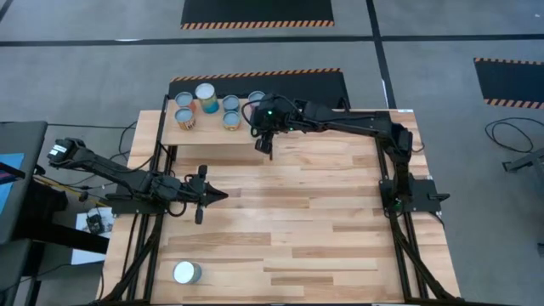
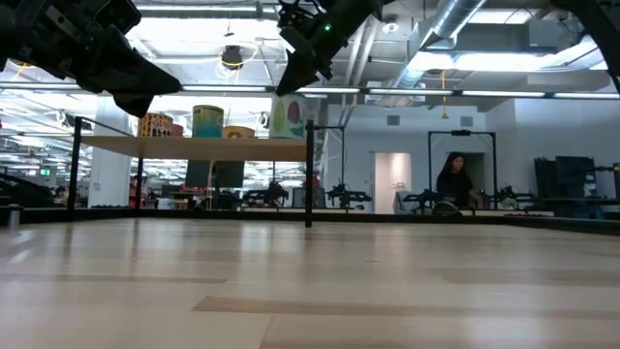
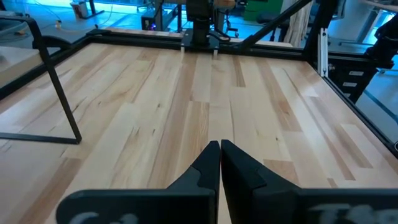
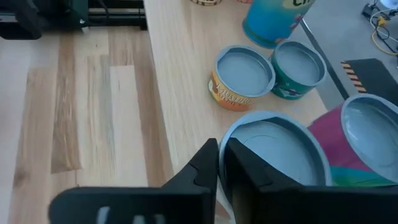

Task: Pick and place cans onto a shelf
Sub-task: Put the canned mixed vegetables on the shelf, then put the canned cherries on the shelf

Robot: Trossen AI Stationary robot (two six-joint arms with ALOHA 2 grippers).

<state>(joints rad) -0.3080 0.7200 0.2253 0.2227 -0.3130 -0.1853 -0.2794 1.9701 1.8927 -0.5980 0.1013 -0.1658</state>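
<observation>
Jaws: left gripper [image 1: 223, 195] closed, right gripper [image 1: 265, 146] nearly closed on a can's rim, by the shelf [image 1: 280, 134]. Six cans [image 1: 231, 120] shelved; one can [image 1: 187, 273] left at the desk's [image 1: 323, 221] seven o'clock.

From my seat, the broad striped plank tabletop [image 1: 297, 212] lies bare across its middle and right, so I have free passage there. The small light-wood shelf with black metal frame [image 1: 217, 134] at the far left is crowded: small metal cans with silvery-blue tops [image 1: 208, 106] cluster along its far edge, leaving only its near strip free. One lone silver-topped can [image 1: 186, 272] lies at the near left corner. The shelf's black legs [image 2: 308, 174] block low passes beneath.
</observation>
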